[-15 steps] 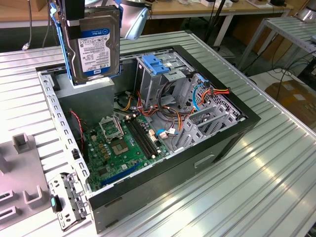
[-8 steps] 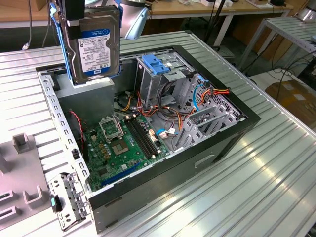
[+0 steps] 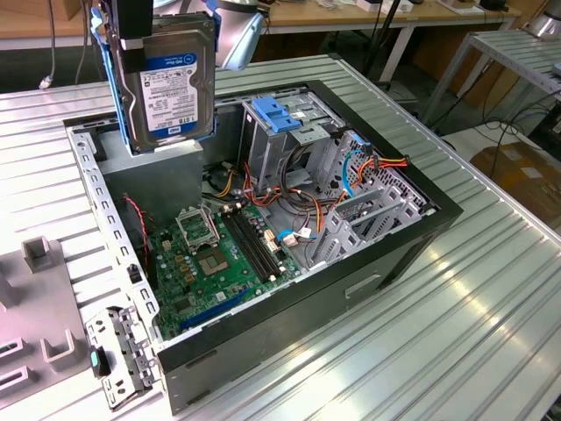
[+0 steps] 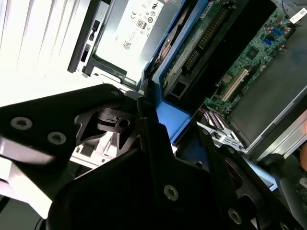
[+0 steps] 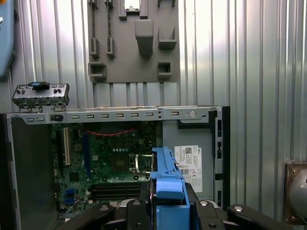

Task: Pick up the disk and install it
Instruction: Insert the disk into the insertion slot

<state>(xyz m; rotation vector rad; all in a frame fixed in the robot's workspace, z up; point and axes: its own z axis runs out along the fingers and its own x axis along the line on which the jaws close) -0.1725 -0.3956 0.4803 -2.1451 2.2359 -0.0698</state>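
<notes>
The flat silver-grey metal disk with blue plastic side rails (image 3: 171,83) hangs clamped in the jaws, long axis near upright, above the open black computer case (image 3: 438,210); the tall metal cage (image 3: 263,149) (1 blue latch on top) stands below it, toward the exterior view's right.

Cut off by the exterior view's top edge, gripper (image 3: 133,39) clamped on disk; hidden behind disk, upper part of power-supply box (image 3: 166,180); buried behind black gripper body in both wrist views, much of disk; too small to read, label print.
</notes>
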